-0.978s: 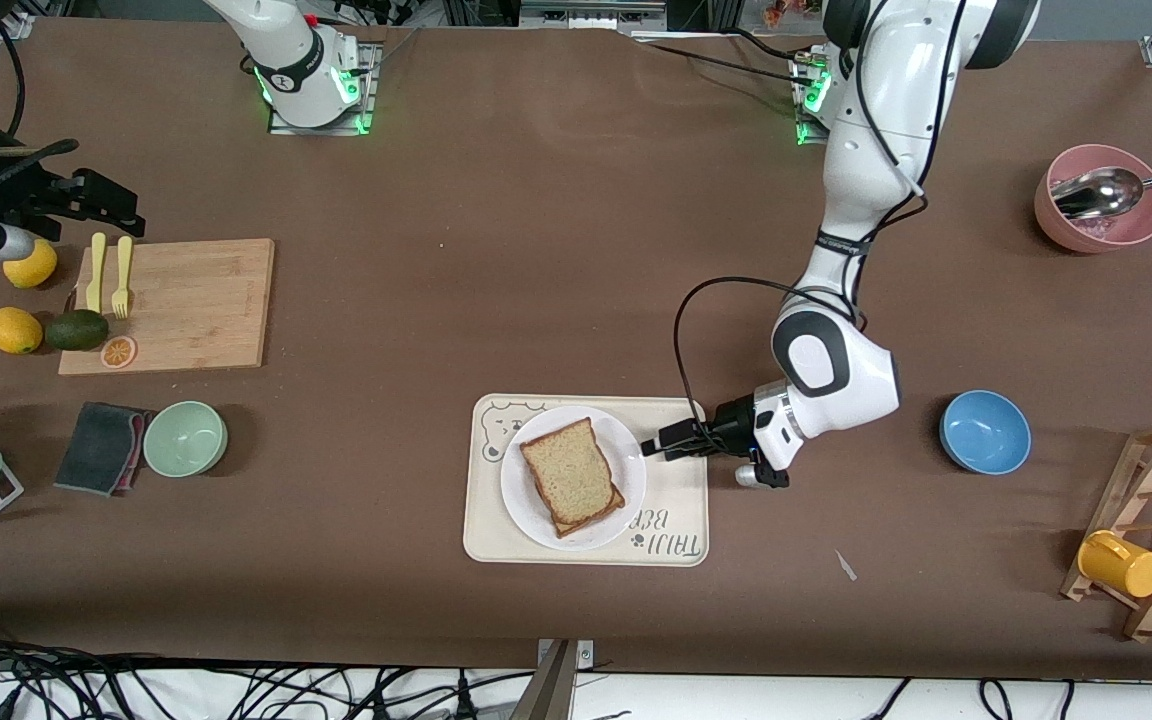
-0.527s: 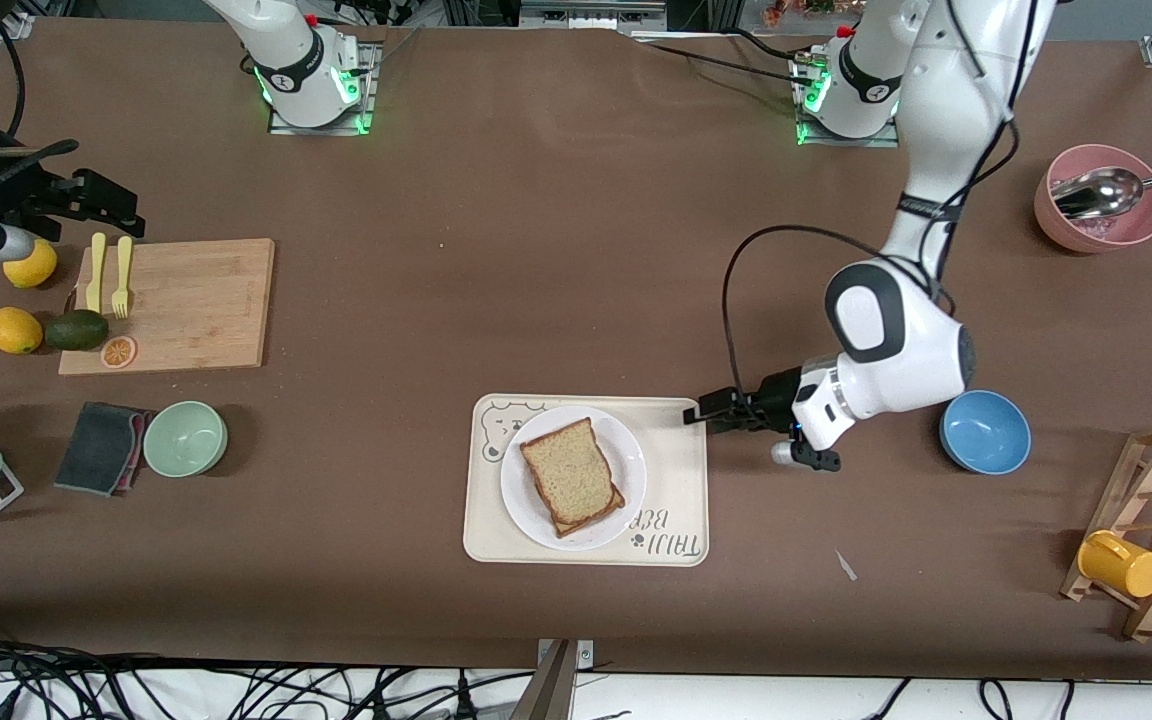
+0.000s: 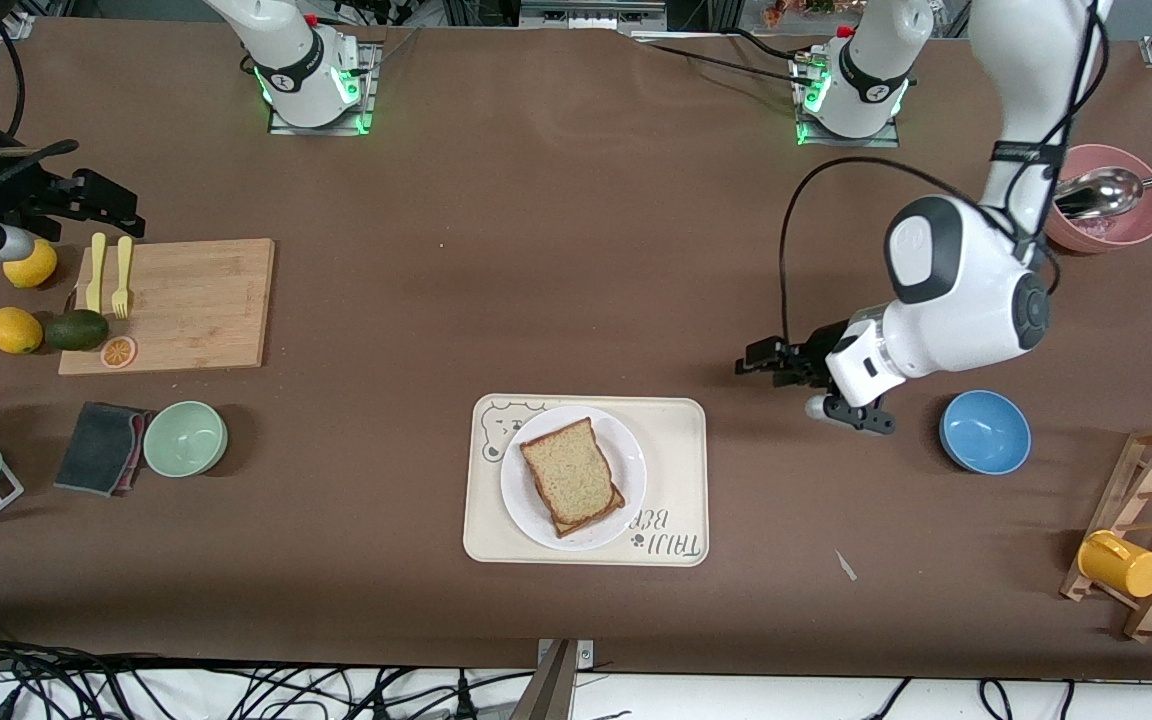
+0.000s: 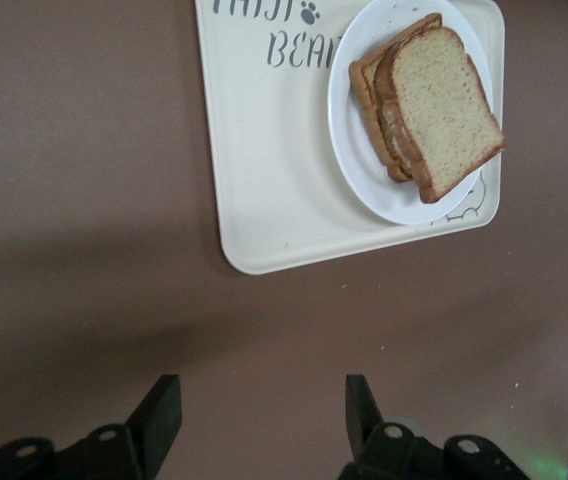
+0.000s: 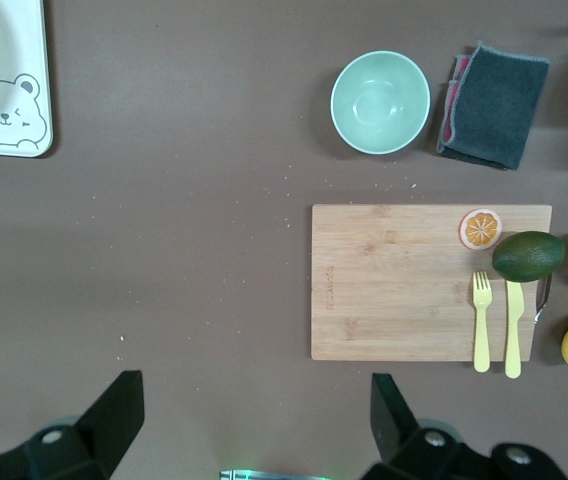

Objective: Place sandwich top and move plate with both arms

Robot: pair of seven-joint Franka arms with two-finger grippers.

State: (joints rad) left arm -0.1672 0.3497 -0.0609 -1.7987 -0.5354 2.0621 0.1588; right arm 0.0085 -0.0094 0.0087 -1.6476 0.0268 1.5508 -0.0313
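A speckled tan sandwich top (image 3: 567, 469) with a brown crust lies slightly askew on a lower slice, the pair stacked on a small round white plate (image 3: 622, 453). The plate sits on a cream rectangular tray (image 3: 681, 470) with rounded corners, a bear drawing and grey lettering, near the middle of the matte brown table (image 3: 536, 250).

The left gripper (image 3: 762, 359) hangs empty over bare tabletop between the tray and a glossy blue bowl (image 3: 984, 431), its black fingers (image 4: 160, 420) spread apart with nothing between them. The right gripper (image 5: 254, 420), seen in its own wrist view, waits with fingers wide open and empty, high over the table near the right arm's base.

Toward the right arm's end lie a rectangular bamboo cutting board (image 3: 186, 304) carrying a pale yellow fork (image 3: 122, 276) and knife (image 3: 96, 272), an orange slice (image 3: 118, 351) and a dark avocado (image 3: 76, 329), beside two lemons (image 3: 13, 329), a mint-green bowl (image 3: 185, 437) and a folded grey cloth (image 3: 101, 446).
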